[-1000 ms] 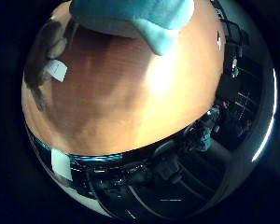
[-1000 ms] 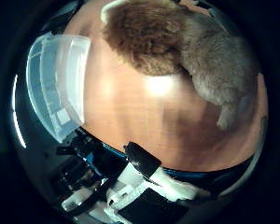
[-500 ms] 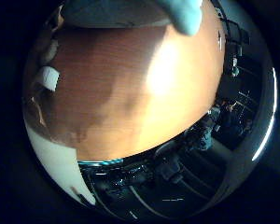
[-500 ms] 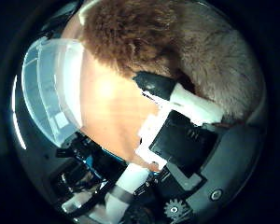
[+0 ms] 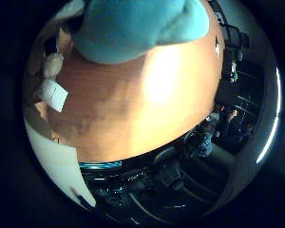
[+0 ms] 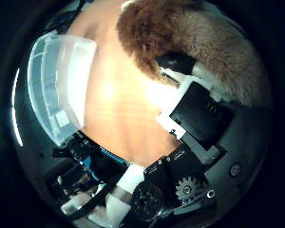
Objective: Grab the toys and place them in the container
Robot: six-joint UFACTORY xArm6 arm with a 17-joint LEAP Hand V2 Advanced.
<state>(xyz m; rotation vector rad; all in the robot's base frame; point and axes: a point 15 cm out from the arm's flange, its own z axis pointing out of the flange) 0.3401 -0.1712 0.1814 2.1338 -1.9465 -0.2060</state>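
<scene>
Close under the palm, the hand [image 6: 199, 118] curls its fingers into a brown furry toy [image 6: 190, 42] on the wooden surface [image 6: 118, 109]. Beside it lies a blue plush toy [image 5: 137, 28], and a clear plastic container [image 6: 61, 90] sits at the surface's edge.

Blue toy [image 5: 137, 28], furry toy [image 6: 213, 52]: partly cropped.

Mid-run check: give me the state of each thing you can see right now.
Brown furry toy: on the table, hand's fingers curled against it.
Light blue plush toy: close to the palm.
Clear plastic container: on the table, open, looks empty.
Hand: closing on the brown toy.
</scene>
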